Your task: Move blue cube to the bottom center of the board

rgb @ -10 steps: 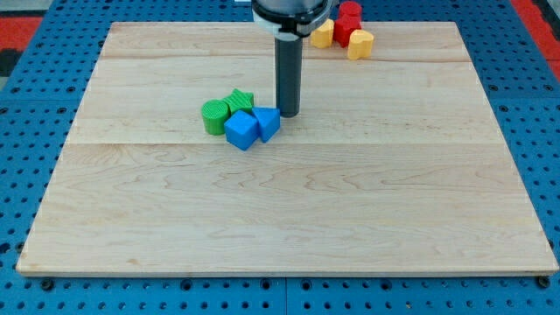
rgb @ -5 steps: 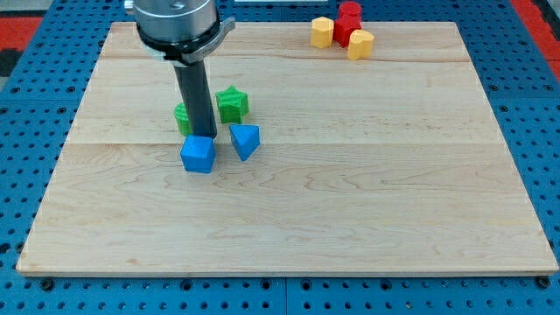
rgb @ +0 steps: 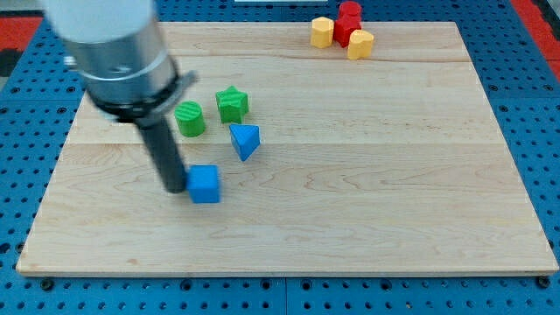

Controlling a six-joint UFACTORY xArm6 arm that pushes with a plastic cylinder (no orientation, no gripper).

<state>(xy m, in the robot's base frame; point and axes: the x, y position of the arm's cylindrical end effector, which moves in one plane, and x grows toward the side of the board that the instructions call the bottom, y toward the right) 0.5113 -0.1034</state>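
The blue cube (rgb: pixel 205 184) lies on the wooden board (rgb: pixel 350 192), left of centre and a little below the middle. My tip (rgb: pixel 175 189) is at the cube's left side, touching or nearly touching it. The rod rises up and to the left from there, under the blurred grey arm body (rgb: pixel 114 52) at the view's top left. A blue triangular block (rgb: pixel 245 140) lies above and to the right of the cube.
A green cylinder (rgb: pixel 190 119) and a green star block (rgb: pixel 232 103) sit above the blue blocks. Yellow blocks (rgb: pixel 323 32) (rgb: pixel 360 44) and red blocks (rgb: pixel 348 22) are clustered at the board's top edge, right of centre.
My tip moved left and down the board, from right of the cluster to the cube's left side. The blue cube slid down and apart from the blue triangle; the green blocks were spread apart.
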